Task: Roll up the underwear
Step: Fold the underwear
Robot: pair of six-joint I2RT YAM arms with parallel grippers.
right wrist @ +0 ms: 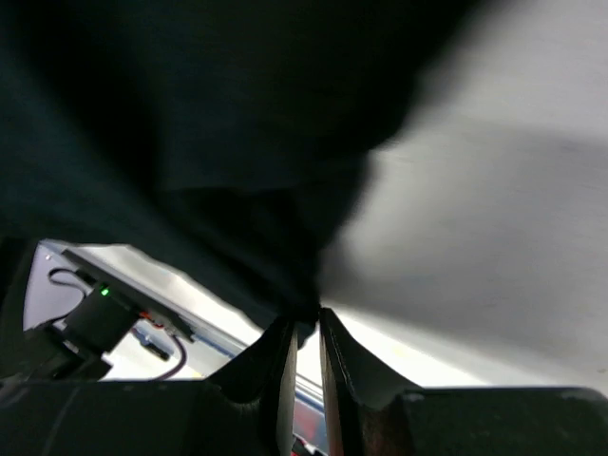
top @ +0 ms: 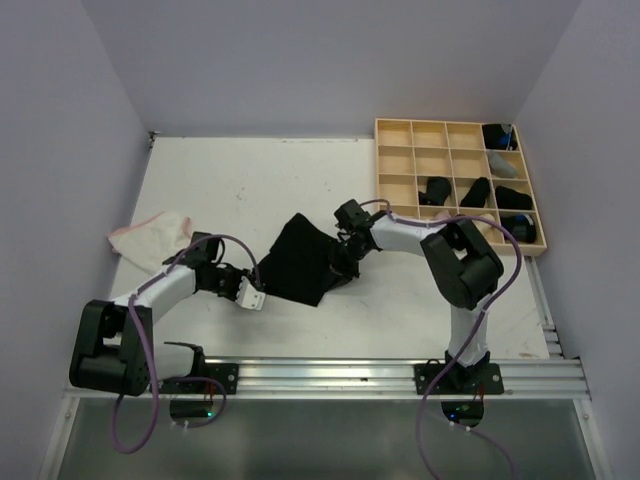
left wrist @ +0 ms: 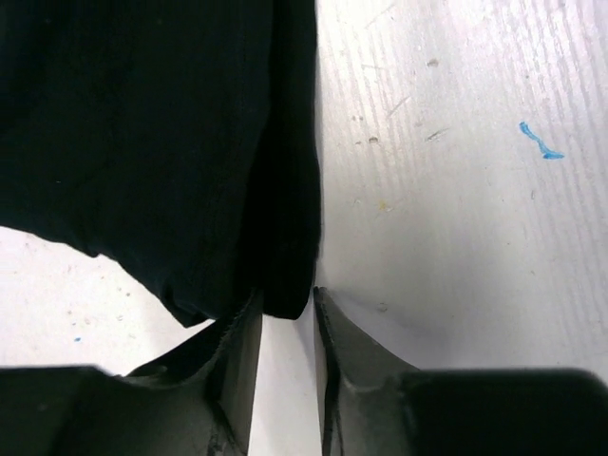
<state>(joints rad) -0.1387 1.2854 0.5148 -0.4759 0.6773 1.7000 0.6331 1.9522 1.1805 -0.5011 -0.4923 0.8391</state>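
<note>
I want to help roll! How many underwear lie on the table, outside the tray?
2. Black underwear lies in the middle of the table; whitish pink-edged underwear lies near its left edge. More may hide beneath.

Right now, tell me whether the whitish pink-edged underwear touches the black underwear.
Apart. The top view shows the whitish underwear at far left and the black underwear mid-table, the left arm lying between them.

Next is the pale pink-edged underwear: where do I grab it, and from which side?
Probably pinch the right-hand edge of the pale underwear with the left end effector, coming from the middle of the table. It lies rumpled, its left side at the table's edge, leaving little room there.
</note>
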